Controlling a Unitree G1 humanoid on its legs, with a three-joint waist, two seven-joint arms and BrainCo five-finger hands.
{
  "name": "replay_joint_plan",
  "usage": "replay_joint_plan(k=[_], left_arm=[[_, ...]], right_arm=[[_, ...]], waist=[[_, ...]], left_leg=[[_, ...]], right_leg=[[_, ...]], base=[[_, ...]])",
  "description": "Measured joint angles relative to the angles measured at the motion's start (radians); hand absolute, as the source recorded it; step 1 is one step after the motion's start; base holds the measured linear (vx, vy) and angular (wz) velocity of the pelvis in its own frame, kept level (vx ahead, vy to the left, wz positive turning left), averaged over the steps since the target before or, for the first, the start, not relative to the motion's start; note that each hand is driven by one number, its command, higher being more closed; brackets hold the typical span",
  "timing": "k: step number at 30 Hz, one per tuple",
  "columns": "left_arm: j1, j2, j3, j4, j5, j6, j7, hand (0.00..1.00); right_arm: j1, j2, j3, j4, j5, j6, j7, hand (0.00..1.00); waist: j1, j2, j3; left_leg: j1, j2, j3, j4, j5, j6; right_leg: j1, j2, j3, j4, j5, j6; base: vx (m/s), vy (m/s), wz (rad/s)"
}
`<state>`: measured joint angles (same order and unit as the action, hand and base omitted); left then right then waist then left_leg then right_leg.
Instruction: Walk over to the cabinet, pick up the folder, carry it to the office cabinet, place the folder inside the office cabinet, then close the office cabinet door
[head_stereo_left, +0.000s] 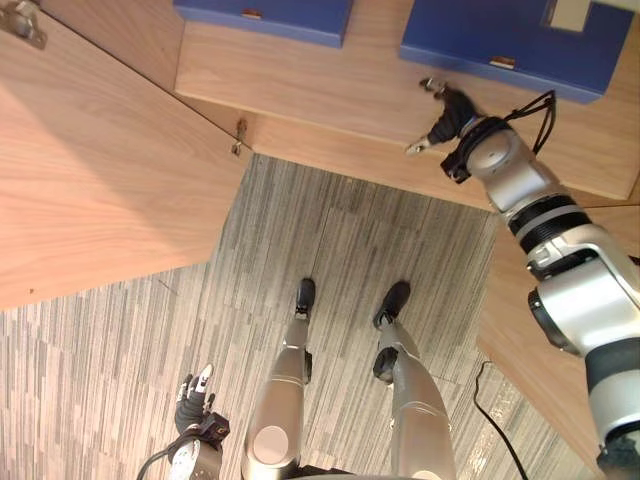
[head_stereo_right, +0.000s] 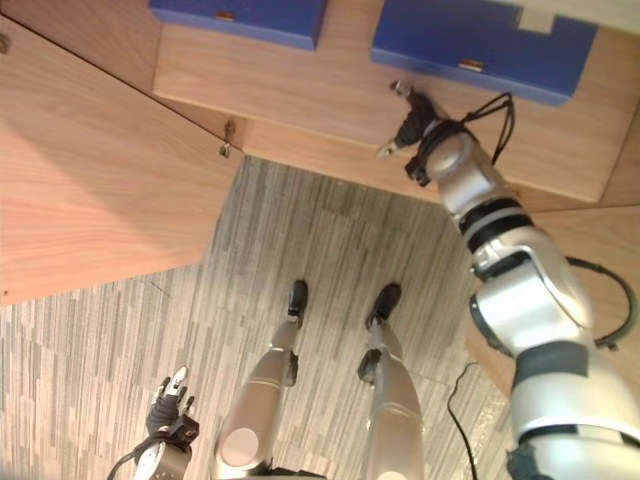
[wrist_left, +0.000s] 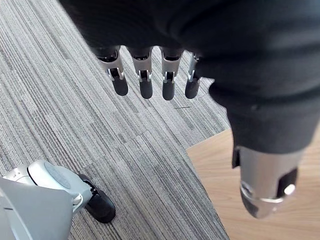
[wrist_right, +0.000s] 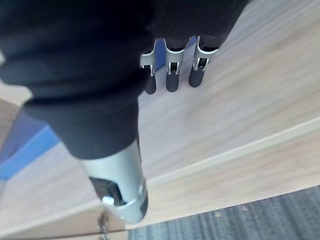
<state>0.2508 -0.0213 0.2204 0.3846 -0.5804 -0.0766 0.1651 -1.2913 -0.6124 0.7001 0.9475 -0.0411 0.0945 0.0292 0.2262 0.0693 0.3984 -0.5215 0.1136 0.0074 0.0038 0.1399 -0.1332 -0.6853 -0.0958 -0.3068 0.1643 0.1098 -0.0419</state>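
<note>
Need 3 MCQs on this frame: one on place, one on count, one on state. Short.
1. Where is the right hand?
A) on a chair
B) over the wooden shelf, just short of the right-hand folder
C) inside a drawer

2. How many blue folders lie on that shelf?
A) one
B) three
C) two

3. What state is the left hand in?
A) open, holding nothing
B) curled round a folder
C) pinching a cloth

Key:
1 B: its fingers reach over bare wood beside the folder.
2 C: the left-hand folder plus the right-hand one.
3 A: its straight fingers hang over the carpet.
</note>
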Motion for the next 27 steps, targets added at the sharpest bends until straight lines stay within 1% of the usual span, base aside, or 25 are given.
replay_joint_plan(k=[3, 5, 9, 12, 14, 15, 16, 17, 18, 19, 20, 21, 22, 23, 24, 25, 26, 27], left_arm=[[-0.006, 0.010, 0.003, 0.001, 0.004, 0.004, -0.009, 0.00], [-0.014, 0.014, 0.003, 0.003, 0.014, 0.007, -0.014, 0.00], [-0.033, 0.015, 0.005, 0.022, 0.026, 0.008, -0.021, 0.00], [-0.057, 0.015, 0.006, 0.049, 0.032, 0.009, -0.021, 0.00], [-0.071, 0.016, 0.014, 0.079, 0.055, 0.009, -0.021, 0.00], [-0.079, 0.016, 0.015, 0.093, 0.074, 0.012, -0.020, 0.00], [-0.090, 0.016, 0.011, 0.110, 0.105, 0.015, -0.020, 0.00], [-0.109, 0.016, -0.001, 0.137, 0.157, 0.021, -0.019, 0.00], [-0.131, 0.017, -0.022, 0.162, 0.232, 0.027, -0.017, 0.00], [-0.140, 0.017, -0.036, 0.173, 0.273, 0.029, -0.018, 0.00], [-0.161, 0.021, -0.069, 0.200, 0.338, 0.031, -0.019, 0.00], [-0.182, 0.024, -0.100, 0.231, 0.427, 0.033, -0.019, 0.00], [-0.190, 0.025, -0.114, 0.242, 0.461, 0.034, -0.019, 0.00], [-0.200, 0.030, -0.134, 0.256, 0.517, 0.037, -0.019, 0.00], [-0.199, 0.031, -0.137, 0.258, 0.549, 0.038, -0.019, 0.00], [-0.195, 0.036, -0.135, 0.265, 0.568, 0.038, -0.018, 0.00], [-0.189, 0.050, -0.141, 0.290, 0.606, 0.040, -0.014, 0.00], [-0.169, 0.075, -0.141, 0.298, 0.645, 0.044, -0.014, 0.00]], right_arm=[[0.021, 0.021, 0.002, 0.013, -0.139, 0.002, 0.013, 0.00], [0.031, 0.041, 0.004, 0.027, -0.180, 0.002, 0.016, 0.00], [0.084, 0.087, 0.009, 0.030, -0.199, 0.013, 0.032, 0.00], [0.138, 0.164, 0.013, 0.031, -0.219, 0.039, 0.053, 0.00], [0.205, 0.258, 0.024, 0.030, -0.221, 0.048, 0.069, 0.00], [0.226, 0.281, 0.023, 0.030, -0.226, 0.048, 0.069, 0.00], [0.255, 0.314, 0.018, 0.029, -0.253, 0.048, 0.068, 0.00], [0.300, 0.352, -0.014, 0.027, -0.291, 0.047, 0.061, 0.00], [0.354, 0.382, -0.059, 0.025, -0.317, 0.042, 0.043, 0.00], [0.384, 0.398, -0.091, 0.023, -0.324, 0.040, 0.031, 0.00], [0.455, 0.427, -0.147, 0.015, -0.333, 0.036, 0.008, 0.00], [0.535, 0.448, -0.191, 0.007, -0.329, 0.025, -0.018, 0.00], [0.578, 0.457, -0.208, 0.004, -0.323, 0.019, -0.031, 0.00], [0.661, 0.474, -0.246, 0.005, -0.293, 0.012, -0.050, 0.00], [0.727, 0.488, -0.286, 0.006, -0.277, 0.010, -0.060, 0.00], [0.790, 0.506, -0.339, 0.010, -0.259, 0.009, -0.066, 0.00], [0.873, 0.528, -0.407, 0.030, -0.233, 0.005, -0.078, 0.00], [0.950, 0.550, -0.464, 0.052, -0.212, 0.003, -0.085, 0.00]], waist=[[0.010, 0.000, -0.016], [0.011, 0.000, -0.016], [0.009, -0.002, -0.017], [-0.001, -0.008, -0.020], [-0.015, -0.032, -0.029], [-0.017, -0.039, -0.034], [-0.021, -0.047, -0.038], [-0.030, -0.059, -0.049], [-0.042, -0.072, -0.059], [-0.044, -0.077, -0.066], [-0.058, -0.089, -0.078], [-0.071, -0.098, -0.092], [-0.079, -0.102, -0.100], [-0.099, -0.110, -0.103], [-0.113, -0.112, -0.105], [-0.119, -0.110, -0.104], [-0.134, -0.118, -0.109], [-0.147, -0.143, -0.126]], left_leg=[[0.006, -0.001, 0.015, 0.001, 0.000, 0.000], [0.019, -0.001, 0.027, 0.001, 0.000, 0.001], [0.062, 0.000, 0.056, 0.013, -0.014, 0.012], [0.100, 0.009, 0.094, 0.056, -0.051, 0.018], [0.136, 0.027, 0.140, 0.114, -0.101, 0.013], [0.146, 0.032, 0.151, 0.130, -0.115, 0.013], [0.164, 0.038, 0.164, 0.153, -0.134, 0.012], [0.186, 0.049, 0.181, 0.184, -0.159, 0.009], [0.211, 0.059, 0.200, 0.209, -0.181, 0.011], [0.224, 0.063, 0.208, 0.220, -0.193, 0.012], [0.254, 0.068, 0.223, 0.243, -0.216, 0.013], [0.282, 0.071, 0.239, 0.268, -0.238, 0.019], [0.294, 0.071, 0.251, 0.278, -0.249, 0.022], [0.331, 0.065, 0.273, 0.289, -0.260, 0.031], [0.364, 0.061, 0.291, 0.274, -0.256, 0.040], [0.408, 0.069, 0.321, 0.242, -0.246, 0.042], [0.452, 0.064, 0.342, 0.238, -0.249, 0.041], [0.481, 0.033, 0.345, 0.252, -0.268, 0.033]], right_leg=[[0.011, 0.006, 0.015, -0.030, 0.020, 0.006], [0.024, 0.010, 0.026, -0.040, 0.032, 0.004], [0.064, 0.021, 0.052, -0.059, 0.043, 0.010], [0.121, 0.039, 0.086, -0.102, 0.063, 0.018], [0.179, 0.063, 0.127, -0.143, 0.091, 0.018], [0.193, 0.070, 0.138, -0.150, 0.093, 0.015], [0.216, 0.080, 0.151, -0.157, 0.100, 0.012], [0.242, 0.092, 0.170, -0.159, 0.103, 0.012], [0.269, 0.101, 0.186, -0.160, 0.103, 0.012], [0.283, 0.105, 0.194, -0.160, 0.103, 0.012], [0.310, 0.111, 0.214, -0.157, 0.103, 0.012], [0.333, 0.113, 0.231, -0.147, 0.102, 0.014], [0.340, 0.113, 0.235, -0.140, 0.099, 0.018], [0.361, 0.103, 0.238, -0.129, 0.074, 0.043], [0.364, 0.072, 0.170, -0.091, 0.008, 0.042], [0.360, 0.029, 0.059, -0.013, -0.048, 0.044], [0.362, -0.055, -0.045, 0.133, -0.100, -0.008], [0.390, -0.099, -0.061, 0.159, -0.106, 0.023]], base=[[0.02, -0.011, -0.12], [0.01, -0.008, -0.15], [0.01, -0.018, -0.25], [0.00, -0.018, -0.38], [0.00, -0.010, -0.63], [0.01, -0.007, -0.56], [0.01, -0.008, -0.53], [0.03, -0.002, -0.62], [0.02, 0.005, -0.53], [0.02, 0.018, -0.54], [0.01, 0.036, -0.53], [0.00, 0.052, -0.54], [-0.05, 0.081, -0.53], [-0.06, 0.083, -0.50], [-0.08, 0.098, -0.62], [-0.06, 0.094, -0.54], [-0.07, 0.085, -0.46], [-0.05, 0.061, -0.34]])
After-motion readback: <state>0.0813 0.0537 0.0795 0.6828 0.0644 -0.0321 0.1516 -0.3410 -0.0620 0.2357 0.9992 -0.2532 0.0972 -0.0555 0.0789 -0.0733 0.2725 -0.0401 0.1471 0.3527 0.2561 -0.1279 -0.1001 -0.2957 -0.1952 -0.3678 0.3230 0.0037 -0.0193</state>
